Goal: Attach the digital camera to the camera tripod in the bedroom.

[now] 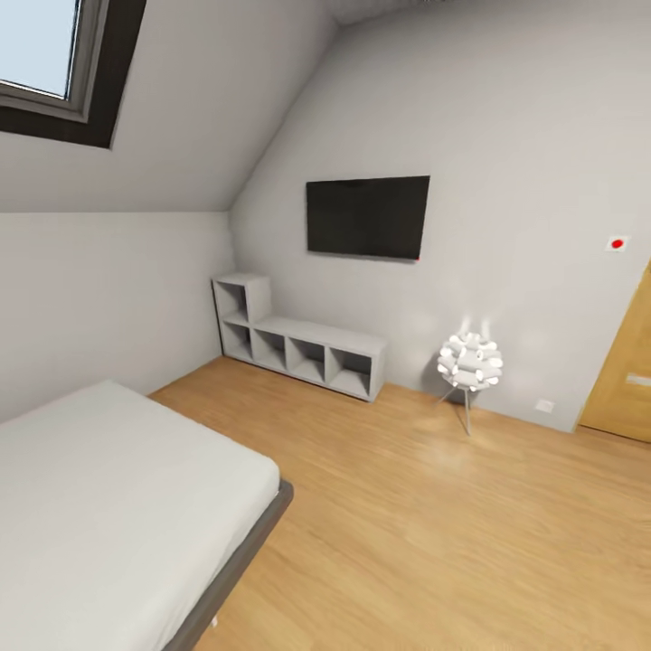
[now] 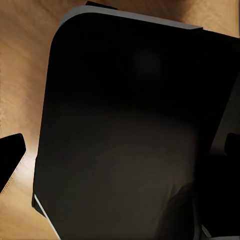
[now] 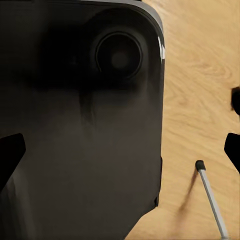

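Note:
I am in the bedroom, with its sloped white ceiling and light wood floor [image 1: 434, 506]. The digital camera is out of view. In the right wrist view a thin silver leg with a black foot [image 3: 210, 195] rests on the floor, apparently one leg of the camera tripod; the rest of it is out of frame. My right gripper [image 3: 120, 150] is open, with its black fingertips [image 3: 11, 152] far apart and nothing between them. My left gripper [image 2: 120, 150] also stands open and empty over my dark base [image 2: 125, 125].
A grey-framed white bed [image 1: 108, 506] fills the near left. A grey cube shelf [image 1: 298, 339] and a wall TV [image 1: 366, 217] stand at the far wall. Right of them are a white ball lamp [image 1: 468, 362] and a wooden door [image 1: 628, 362]. A skylight [image 1: 41, 45] sits high on the left.

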